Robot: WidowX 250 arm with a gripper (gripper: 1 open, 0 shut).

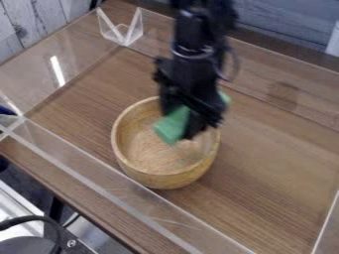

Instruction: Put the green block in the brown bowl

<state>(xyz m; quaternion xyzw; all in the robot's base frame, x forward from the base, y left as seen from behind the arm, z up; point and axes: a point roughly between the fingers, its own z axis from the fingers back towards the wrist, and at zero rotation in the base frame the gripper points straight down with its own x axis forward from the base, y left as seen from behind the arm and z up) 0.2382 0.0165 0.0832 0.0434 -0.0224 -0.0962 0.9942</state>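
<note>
Wood-grain table [279, 169] carries the brown bowl [139, 164]; above it, jaws clamp the green block [173, 124].

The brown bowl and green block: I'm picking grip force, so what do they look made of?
The brown bowl looks like turned wood, light tan and matte, with faint grain and thick walls. The green block, held by the gripper over the bowl, is uniformly bright green with no grain; painted wood, plastic or foam, the picture cannot settle which.

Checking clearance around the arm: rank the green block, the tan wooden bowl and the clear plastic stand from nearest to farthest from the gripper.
1. Small bright green block: clamped in the gripper.
2. Round tan wooden bowl: directly beneath.
3. Clear plastic stand: far back-left corner.
</note>
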